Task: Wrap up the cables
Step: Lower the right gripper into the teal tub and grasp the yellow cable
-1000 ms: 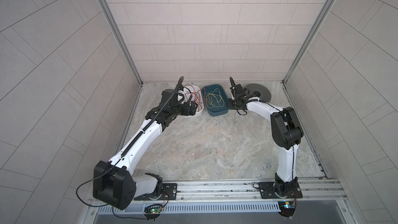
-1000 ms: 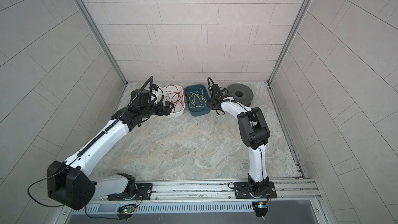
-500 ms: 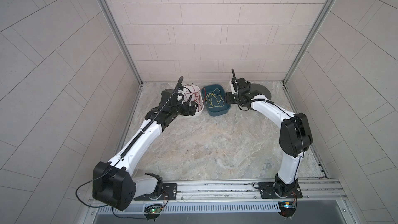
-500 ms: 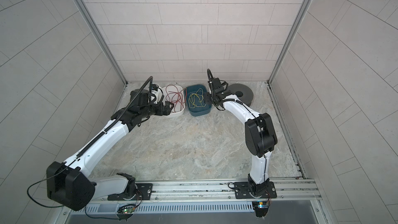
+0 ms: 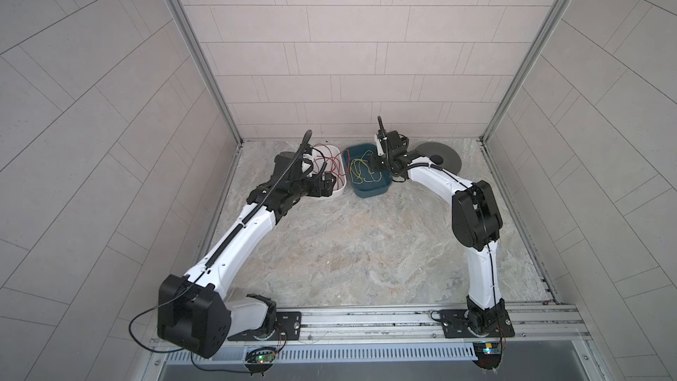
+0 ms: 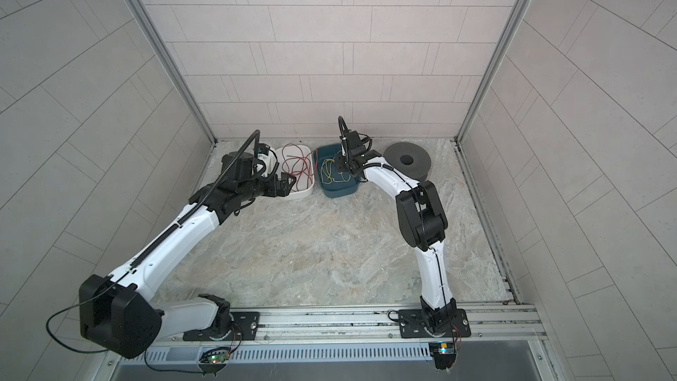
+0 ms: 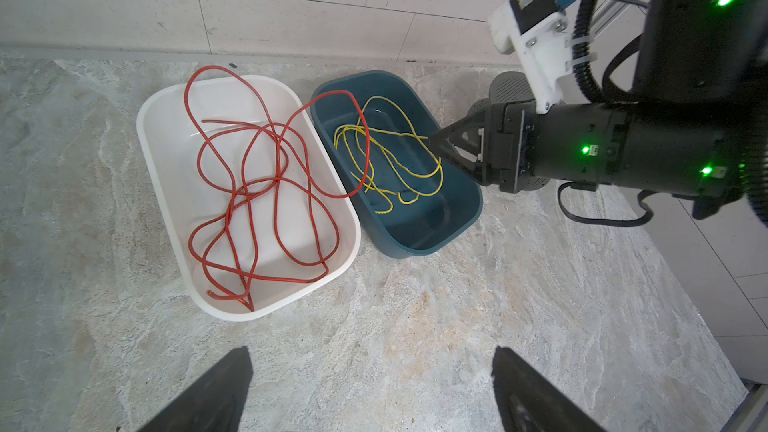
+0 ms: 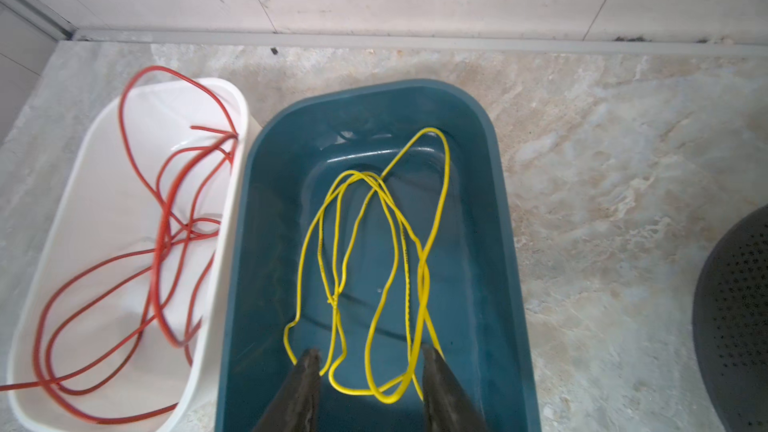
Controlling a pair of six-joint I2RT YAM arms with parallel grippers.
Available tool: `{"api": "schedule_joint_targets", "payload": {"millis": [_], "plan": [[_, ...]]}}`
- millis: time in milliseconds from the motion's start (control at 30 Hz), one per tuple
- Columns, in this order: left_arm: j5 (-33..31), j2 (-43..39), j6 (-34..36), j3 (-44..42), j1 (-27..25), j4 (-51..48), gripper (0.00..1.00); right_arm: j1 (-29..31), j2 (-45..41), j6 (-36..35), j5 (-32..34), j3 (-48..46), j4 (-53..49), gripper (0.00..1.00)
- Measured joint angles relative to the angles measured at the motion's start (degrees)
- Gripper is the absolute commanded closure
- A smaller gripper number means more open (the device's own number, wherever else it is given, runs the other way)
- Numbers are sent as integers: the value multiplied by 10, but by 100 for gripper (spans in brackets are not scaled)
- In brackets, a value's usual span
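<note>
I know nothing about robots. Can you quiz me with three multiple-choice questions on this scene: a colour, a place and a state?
1. The white tub holds a wire of which colour? A red; B yellow; C black.
2. Where does the yellow wire lie? A in the white tub; B in the dark blue tub; C outside both tubs.
3. The left gripper is: A open and empty; B shut on a wire; C shut on a tub's rim.
Answers: 1 A, the red wire loops inside it. 2 B, its loops lie inside that tub. 3 A, its jaws stand wide apart with nothing between them.
</note>
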Motion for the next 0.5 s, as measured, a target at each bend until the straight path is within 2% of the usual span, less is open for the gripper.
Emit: {"api": "schedule_joint_targets", "payload": {"millis": [133,500], "plan": [[0,0,0,0,0,0,4,0,6,3,9,0,-8,62],[0,0,0,0,0,0,4,0,12,17,10,0,-8,77]]}}
